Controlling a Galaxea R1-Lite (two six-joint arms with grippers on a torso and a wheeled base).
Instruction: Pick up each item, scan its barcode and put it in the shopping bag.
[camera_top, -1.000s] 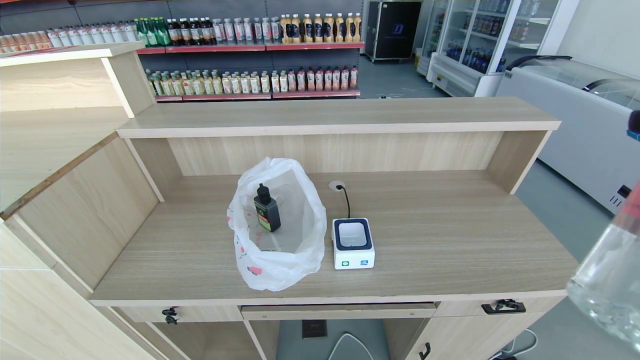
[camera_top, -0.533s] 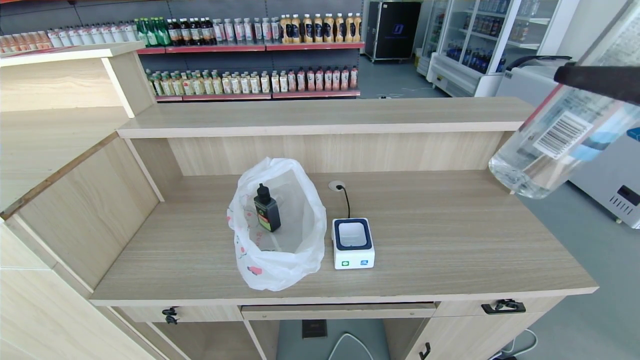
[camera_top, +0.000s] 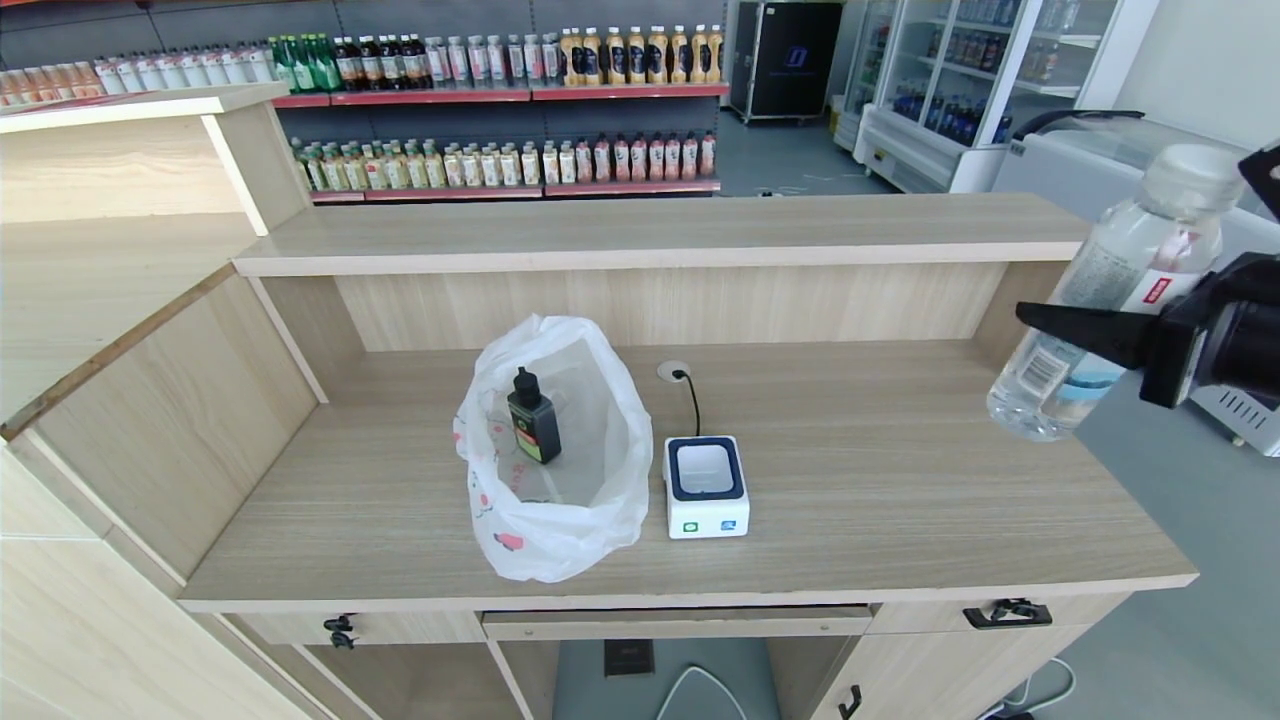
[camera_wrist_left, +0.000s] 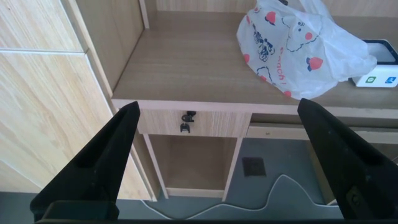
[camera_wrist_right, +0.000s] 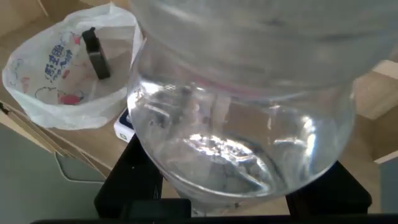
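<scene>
1. We see the wooden surface (camera_top: 900, 500). The left end effector (camera_wrist_left: 217, 106) hangs out in front of it, fingers spread wide and holding nothing.
2. The shopping bag (camera_top: 545, 520) stands open on it.
3. The right end effector (camera_wrist_right: 230, 186) grips a clear bottle (camera_top: 1110, 290) — tilted, in the air near the surface's right end.
4. A white scanner (camera_top: 706, 487) sits just beside the bag.
5. A dark bottle (camera_top: 533, 418) stands inside the bag.

The right gripper (camera_top: 1112, 302) is holding the water bottle (camera_top: 1125, 255) up beside the counter's (camera_top: 900, 480) right end
</scene>
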